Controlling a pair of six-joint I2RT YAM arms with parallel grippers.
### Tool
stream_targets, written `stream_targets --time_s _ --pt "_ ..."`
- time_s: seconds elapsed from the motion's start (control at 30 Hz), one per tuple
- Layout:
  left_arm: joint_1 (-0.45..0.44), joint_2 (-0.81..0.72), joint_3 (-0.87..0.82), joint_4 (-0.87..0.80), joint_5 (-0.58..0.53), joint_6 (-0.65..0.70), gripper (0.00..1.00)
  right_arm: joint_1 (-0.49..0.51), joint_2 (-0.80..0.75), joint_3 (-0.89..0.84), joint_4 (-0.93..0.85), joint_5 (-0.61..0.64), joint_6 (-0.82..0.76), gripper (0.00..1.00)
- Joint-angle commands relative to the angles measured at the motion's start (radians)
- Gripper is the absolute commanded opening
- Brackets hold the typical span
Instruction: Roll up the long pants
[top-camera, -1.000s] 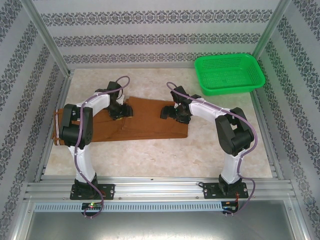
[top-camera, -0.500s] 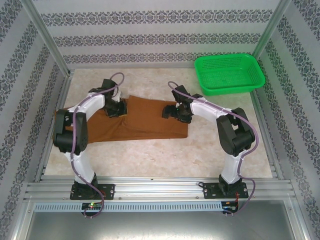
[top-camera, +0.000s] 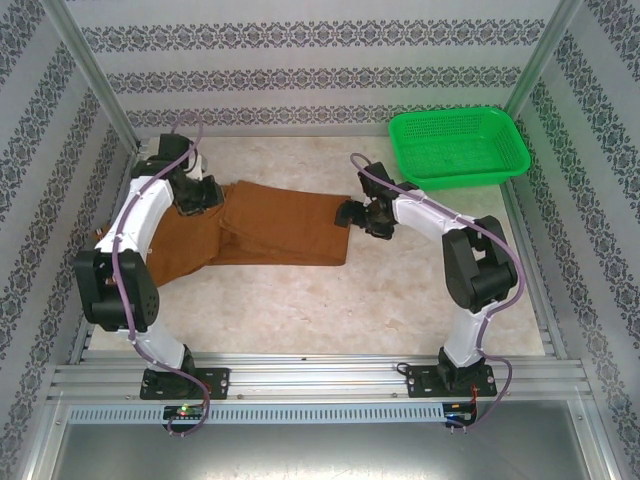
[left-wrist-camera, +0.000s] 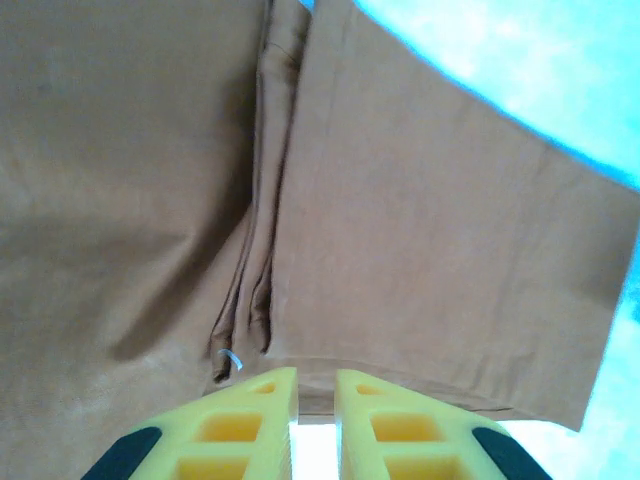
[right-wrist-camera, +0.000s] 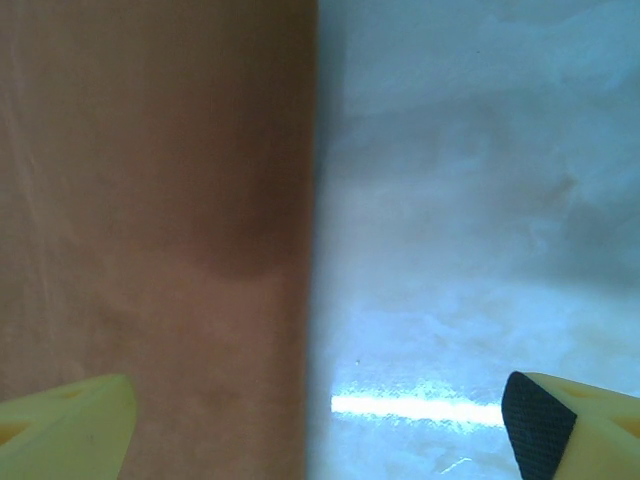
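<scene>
The left gripper (left-wrist-camera: 315, 375), fingers almost together, meets the long pants (left-wrist-camera: 400, 250) edge at its tips, grip unclear; the right gripper (right-wrist-camera: 318, 400), spread wide, straddles the cloth edge over the table (right-wrist-camera: 470, 200).

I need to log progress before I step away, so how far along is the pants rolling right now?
Done: little; the long pants lie spread out on the table, no rolled part visible. In hand: the left gripper appears to pinch their far edge near the middle, and the right gripper hangs open over their right edge, half above bare table. Left: the whole roll.
</scene>
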Motion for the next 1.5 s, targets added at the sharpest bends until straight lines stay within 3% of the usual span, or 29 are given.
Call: stream_targets --time_s 0.0,0.13,0.27,0.33,0.37,0.4,0.43,0.47,0.7,0.9,1.0,1.03,1.13,1.47 --pt "-0.005 0.021 -0.071 -0.003 -0.018 0.0 0.2 0.027 0.044 0.057 -0.012 -0.023 -0.038 0.96" --pt "-0.003 0.028 -0.085 0.02 -0.025 -0.011 0.26 0.026 0.111 0.092 -0.013 -0.055 -0.037 0.96" --pt "-0.003 0.047 -0.063 0.023 -0.021 -0.018 0.27 0.025 0.208 0.162 -0.019 -0.098 -0.025 0.86" --pt "-0.002 0.059 -0.041 0.02 -0.018 -0.016 0.27 0.021 0.231 0.169 -0.004 -0.106 -0.02 0.6" --pt "-0.002 0.067 -0.026 0.02 -0.008 -0.012 0.28 0.016 0.237 0.162 0.005 -0.118 -0.015 0.54" --pt "-0.002 0.081 -0.01 0.019 0.005 -0.006 0.29 0.008 0.239 0.154 0.007 -0.128 -0.012 0.32" --pt "-0.002 0.09 0.006 0.014 0.012 -0.003 0.3 0.004 0.235 0.144 -0.001 -0.119 -0.012 0.05" --pt "-0.002 0.103 0.018 0.016 0.029 0.003 0.3 -0.004 0.218 0.122 -0.008 -0.098 -0.014 0.0" --pt "-0.017 0.143 0.0 0.052 0.114 0.034 0.36 -0.138 0.016 -0.066 -0.046 0.043 -0.072 0.0" --pt "-0.071 0.198 -0.035 0.075 0.15 0.06 0.36 -0.217 -0.036 -0.093 -0.126 0.178 -0.127 0.0" --pt "-0.111 0.209 -0.048 0.131 0.215 0.057 0.37 -0.226 -0.023 -0.086 -0.125 0.15 -0.133 0.01" --pt "-0.124 0.214 -0.049 0.156 0.244 0.051 0.38 -0.225 -0.019 -0.086 -0.118 0.134 -0.127 0.06" --pt "-0.152 0.251 -0.029 0.224 0.306 0.02 0.4 -0.226 0.008 -0.086 -0.095 0.082 -0.115 0.33" --pt "-0.213 0.398 0.131 0.215 0.364 0.001 0.42 -0.224 0.019 -0.125 -0.047 0.037 -0.109 0.35"
